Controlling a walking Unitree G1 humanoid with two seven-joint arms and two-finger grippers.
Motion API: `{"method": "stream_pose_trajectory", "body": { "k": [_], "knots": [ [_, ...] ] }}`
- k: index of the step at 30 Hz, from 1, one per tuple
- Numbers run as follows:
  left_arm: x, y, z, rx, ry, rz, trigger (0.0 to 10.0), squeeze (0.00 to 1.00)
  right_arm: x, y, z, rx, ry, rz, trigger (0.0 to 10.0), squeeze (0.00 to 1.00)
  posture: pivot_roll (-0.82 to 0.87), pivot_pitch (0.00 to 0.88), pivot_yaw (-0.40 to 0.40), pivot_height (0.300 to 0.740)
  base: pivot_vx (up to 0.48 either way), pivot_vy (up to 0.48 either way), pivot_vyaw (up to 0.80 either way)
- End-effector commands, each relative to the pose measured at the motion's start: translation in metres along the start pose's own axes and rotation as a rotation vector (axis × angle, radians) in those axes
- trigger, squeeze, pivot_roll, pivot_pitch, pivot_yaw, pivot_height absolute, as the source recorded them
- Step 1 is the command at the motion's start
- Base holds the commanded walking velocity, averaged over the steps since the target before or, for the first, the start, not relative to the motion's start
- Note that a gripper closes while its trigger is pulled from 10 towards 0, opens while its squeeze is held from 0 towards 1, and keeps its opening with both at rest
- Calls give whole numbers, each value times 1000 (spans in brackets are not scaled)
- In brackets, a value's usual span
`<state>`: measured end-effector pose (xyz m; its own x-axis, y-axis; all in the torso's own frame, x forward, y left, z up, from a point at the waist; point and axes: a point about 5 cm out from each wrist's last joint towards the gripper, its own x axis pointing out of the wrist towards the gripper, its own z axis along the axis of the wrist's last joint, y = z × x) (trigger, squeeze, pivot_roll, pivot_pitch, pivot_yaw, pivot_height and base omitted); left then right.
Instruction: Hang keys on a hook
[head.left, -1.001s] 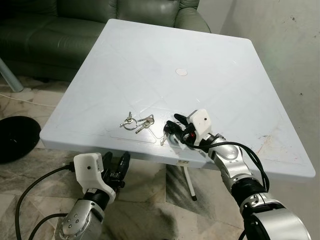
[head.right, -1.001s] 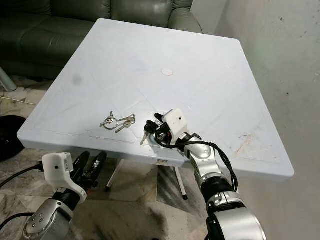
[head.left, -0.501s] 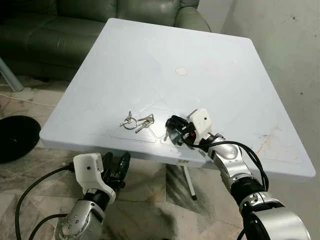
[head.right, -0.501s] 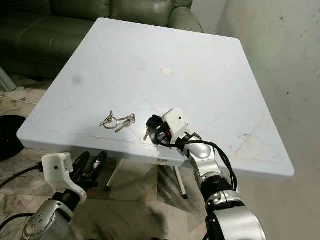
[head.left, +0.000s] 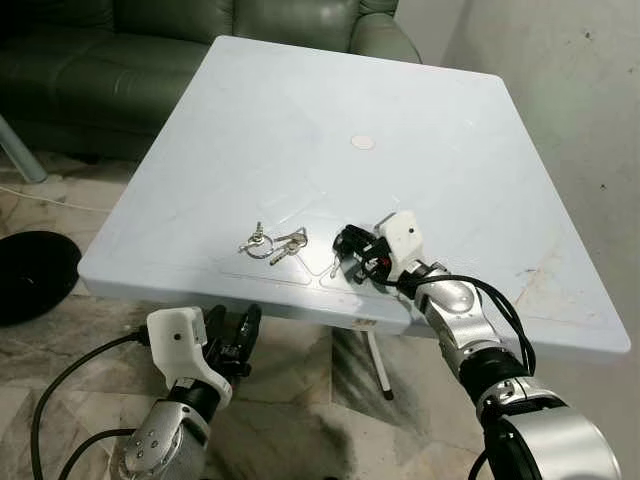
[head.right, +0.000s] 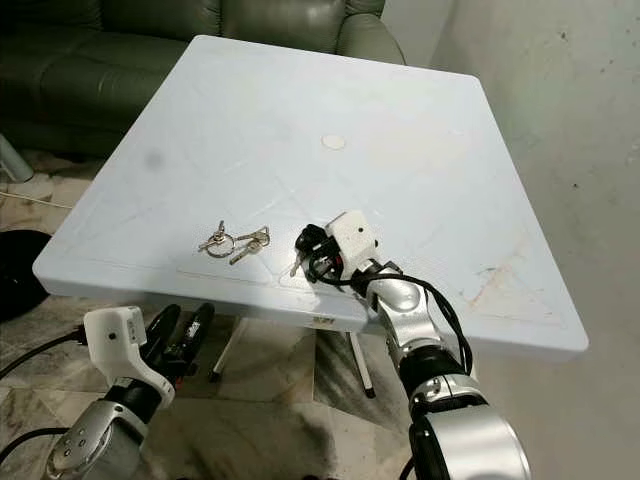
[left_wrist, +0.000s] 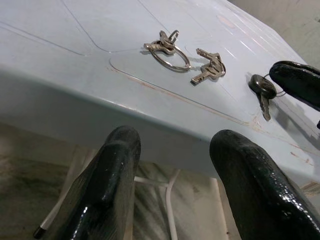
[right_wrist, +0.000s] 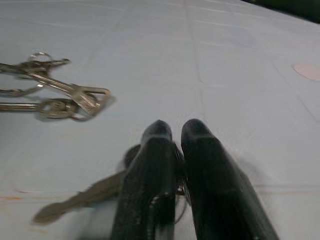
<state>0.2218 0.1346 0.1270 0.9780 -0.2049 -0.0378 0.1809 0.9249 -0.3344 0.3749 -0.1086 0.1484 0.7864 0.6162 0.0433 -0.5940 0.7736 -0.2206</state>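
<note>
A bunch of silver keys on a ring (head.left: 272, 243) lies on the white table (head.left: 300, 120) near its front edge. Just to the right lies a single black-headed key (head.left: 338, 263), also visible as the key (right_wrist: 80, 200) in the right wrist view. My right gripper (head.left: 347, 241) rests low on the tabletop, its fingers (right_wrist: 155, 150) pressed together on that key's small ring. My left gripper (head.left: 232, 335) hangs below the table's front edge, its fingers (left_wrist: 115, 165) spread apart and holding nothing. From there the silver keys (left_wrist: 170, 50) sit above on the tabletop.
A green sofa (head.left: 120, 50) stands behind the table. A black round object (head.left: 30, 275) lies on the marble floor at the left. A grey wall (head.left: 590, 100) runs close along the right. White table legs (head.left: 378, 365) show underneath. A small round cap (head.left: 363, 143) marks the table's middle.
My right gripper has shifted slightly farther onto the table, away from the front edge, drawing the black-headed key with it. The silver keys and left arm have stayed put.
</note>
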Motion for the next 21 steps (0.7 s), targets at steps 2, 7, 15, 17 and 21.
{"method": "stream_pose_trajectory", "body": {
  "k": [2, 7, 15, 17, 21],
  "knots": [
    [-2, -4, 1, -4, 2, -4, 10000, 0, -2, -6, -2, -15, 27, -29, 10000, 0, 172, 224, -134, 740, 0, 0, 0],
    [-2, -4, 0, -6, 3, -5, 10000, 0, -3, -7, -2, -14, 24, -40, 10000, 0, 171, 225, -134, 740, 0, 0, 0],
    [-2, -5, 0, -12, 3, -6, 10000, 0, -7, -10, -2, 6, 7, -1, 10000, 0, 173, 224, -133, 740, 0, 0, 0],
    [-2, -5, 0, -13, 3, -6, 10000, 0, -9, -11, -3, -1, 17, 4, 10000, 0, 173, 224, -133, 740, 0, 0, 0],
    [-2, -5, 0, -14, 3, -7, 10000, 0, -10, -12, -5, -9, 25, 6, 10000, 0, 173, 224, -133, 740, 0, 0, 0]
  ]
}}
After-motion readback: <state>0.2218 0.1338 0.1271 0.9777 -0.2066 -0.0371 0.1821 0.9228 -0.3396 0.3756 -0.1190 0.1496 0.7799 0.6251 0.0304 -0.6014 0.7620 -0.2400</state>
